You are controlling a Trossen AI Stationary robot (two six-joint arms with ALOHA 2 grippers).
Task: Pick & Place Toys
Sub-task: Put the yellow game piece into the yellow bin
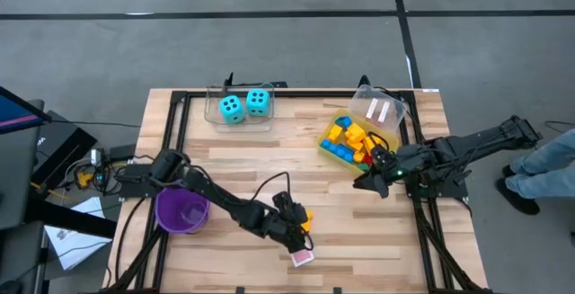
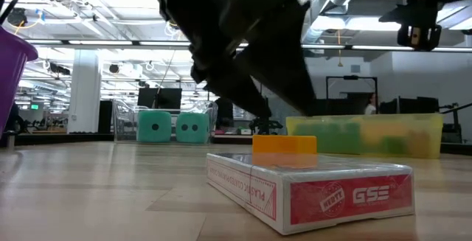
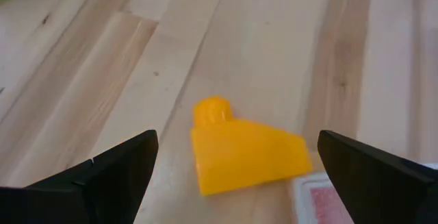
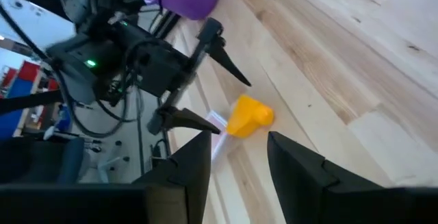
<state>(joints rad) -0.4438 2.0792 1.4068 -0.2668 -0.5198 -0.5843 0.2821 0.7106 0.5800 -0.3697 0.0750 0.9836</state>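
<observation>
The yellow-orange brick (image 3: 243,152) lies loose on the bench (image 1: 234,173) near its front edge, just beside the pink card pack (image 1: 303,258), and the left gripper (image 1: 296,228) hangs right over it with its jaws spread wide and empty — the left wrist view shows one dark finger on each side of the brick and bare wood between. So the step in hand looks like the approach for a pick: the brick is framed, not yet touched. The next move calls for a straight descent until the fingers bracket the brick's flat sides, then a close; the round stud at one end and the card pack at the other leave little room for a skewed entry, so the wrist should stay squared to the long faces. The purple cup (image 1: 183,211) stands on the near side of the left arm, well clear of the brick. Across the bench the right gripper (image 1: 370,182) waits just beside the yellow bin (image 1: 334,129) full of bricks, its jaws part-way open with nothing visible between them. The two cyan dice (image 1: 244,106) sit in a clear tray (image 1: 214,114) at the far edge — untouched by either arm.
</observation>
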